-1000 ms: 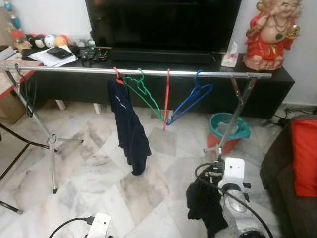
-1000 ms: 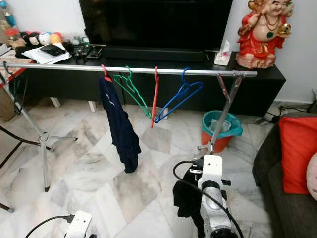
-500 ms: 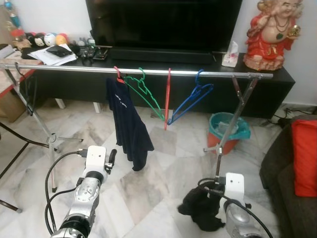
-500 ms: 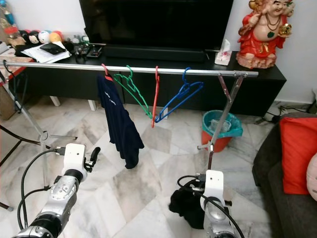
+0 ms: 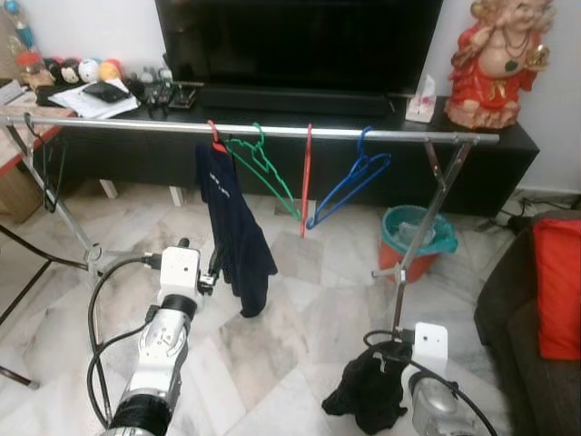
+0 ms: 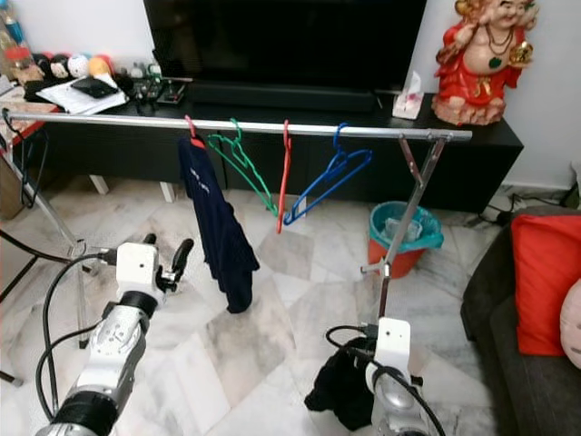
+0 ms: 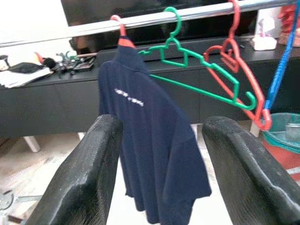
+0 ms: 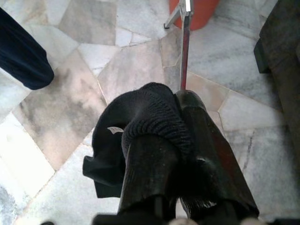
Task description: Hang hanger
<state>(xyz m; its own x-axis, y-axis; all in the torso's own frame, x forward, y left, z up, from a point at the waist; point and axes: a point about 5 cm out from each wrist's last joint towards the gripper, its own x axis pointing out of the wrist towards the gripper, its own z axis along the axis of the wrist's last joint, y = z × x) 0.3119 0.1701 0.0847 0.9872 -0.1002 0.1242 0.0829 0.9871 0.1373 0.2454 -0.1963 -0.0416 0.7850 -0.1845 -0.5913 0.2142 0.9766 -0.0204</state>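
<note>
Right end effector [image 8: 173, 140] grips black garment [image 5: 363, 395]; left end effector [image 7: 161, 164] gapes wide near hanging navy shirt.

shiny metal rail [image 5: 272, 132], plastic hangers [image 5: 263, 168], marble floor [image 5: 300, 318]

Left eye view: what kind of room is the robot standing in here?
Most likely a home living room, used for drying laundry. A big television stands on a low black cabinet, a sofa with a red cushion sits at the right, and a metal clothes rail crosses the marble floor.
</note>
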